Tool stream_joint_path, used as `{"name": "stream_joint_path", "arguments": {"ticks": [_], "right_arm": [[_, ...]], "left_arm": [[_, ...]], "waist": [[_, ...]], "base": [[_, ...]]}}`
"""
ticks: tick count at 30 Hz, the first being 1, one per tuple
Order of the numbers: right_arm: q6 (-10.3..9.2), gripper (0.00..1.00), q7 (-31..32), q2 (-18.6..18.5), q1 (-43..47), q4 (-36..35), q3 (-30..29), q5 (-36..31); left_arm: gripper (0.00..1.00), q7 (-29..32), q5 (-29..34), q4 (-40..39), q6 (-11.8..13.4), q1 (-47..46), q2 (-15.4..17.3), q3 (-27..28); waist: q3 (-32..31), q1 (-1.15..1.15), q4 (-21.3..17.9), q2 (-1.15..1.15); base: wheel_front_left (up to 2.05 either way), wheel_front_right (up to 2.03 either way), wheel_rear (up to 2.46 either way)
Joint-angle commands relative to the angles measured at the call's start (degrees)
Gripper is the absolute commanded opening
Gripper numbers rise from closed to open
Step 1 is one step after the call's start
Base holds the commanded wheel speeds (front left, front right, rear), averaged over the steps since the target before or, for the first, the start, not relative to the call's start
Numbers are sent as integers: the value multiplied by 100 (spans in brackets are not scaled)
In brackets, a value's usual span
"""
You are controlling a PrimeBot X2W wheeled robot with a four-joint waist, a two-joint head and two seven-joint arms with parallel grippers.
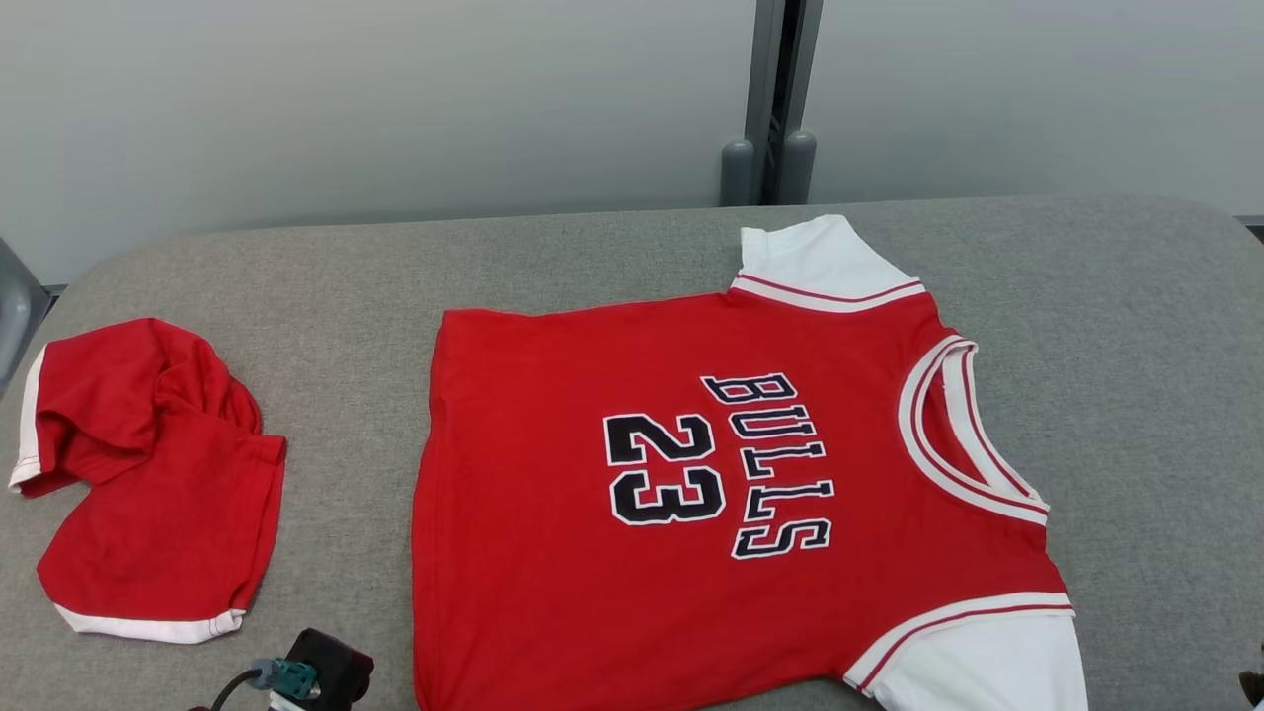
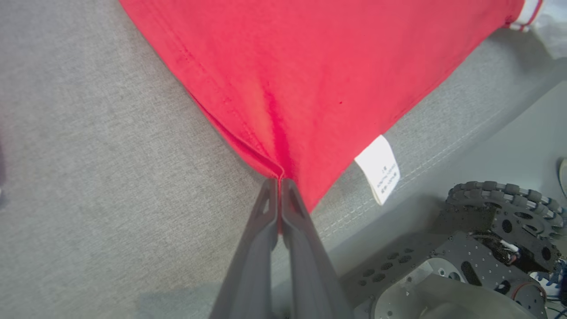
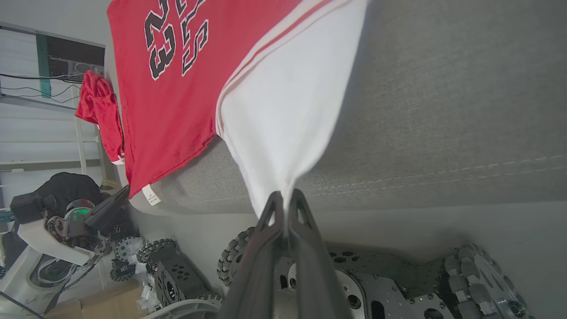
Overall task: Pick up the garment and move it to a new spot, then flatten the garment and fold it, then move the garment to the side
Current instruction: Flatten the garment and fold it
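- on the grey table [image 1: 592,257], the red jersey [image 1: 553,592] lies spread flat, print up, collar toward the table's right end.
- at the table's near edge, the left gripper [image 2: 280,179] has its jaws pressed together on the jersey's red hem corner.
- at the same edge, the right gripper [image 3: 286,195] pinches the tip of the white sleeve [image 3: 283,110].
- near the table's left end lie crumpled red shorts [image 1: 148,474].
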Motion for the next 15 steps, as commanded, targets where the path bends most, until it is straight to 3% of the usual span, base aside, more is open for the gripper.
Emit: {"name": "stream_joint_path", "arguments": {"ticks": [1, 15], "right_arm": [[0, 0, 79, 20, 65, -96, -14, -36], [0, 0, 207, 122, -509, -485, -146, -121]], "left_arm": [[0, -19, -47, -60, -9, 51, 53, 41], [0, 209, -457, -564, -8, -64, 240, 254]], "waist": [[-9, 0, -2, 0], [44, 0, -44, 0]], "base": [[0, 0, 0], [0, 0, 0]]}}
